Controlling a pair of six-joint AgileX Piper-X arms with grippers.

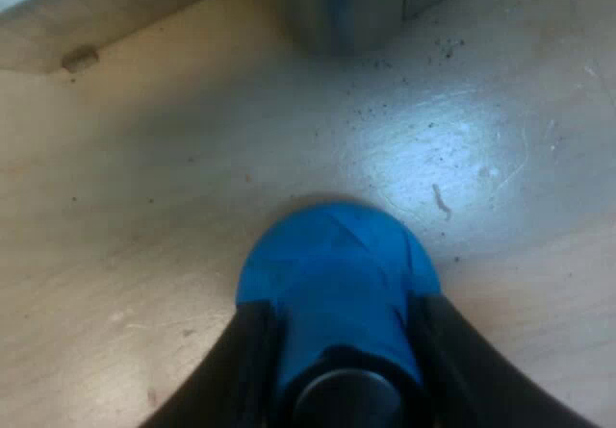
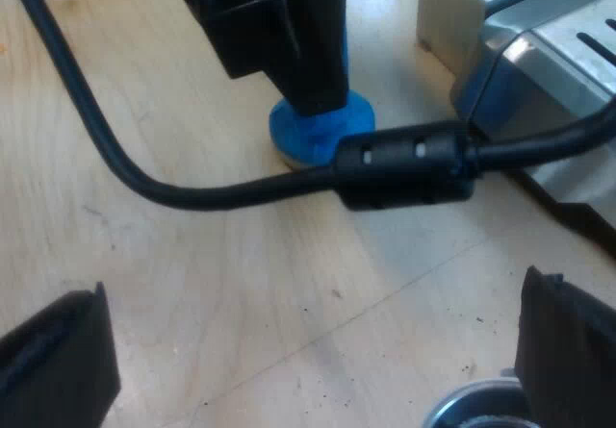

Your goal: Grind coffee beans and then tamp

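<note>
A blue tamper stands upright on the wooden table. My left gripper is shut on it, one black finger pressed against each side of its blue body. In the right wrist view the same tamper rests with its base on the wood, and the left gripper comes down on it from above. My right gripper is open, its fingers far apart above the table. The round metal rim of the holder shows close to one of those fingers.
The espresso machine's steel base stands just beyond the tamper. Its drip tray and body are close beside the tamper. Dark coffee grounds are scattered on the wood near the machine.
</note>
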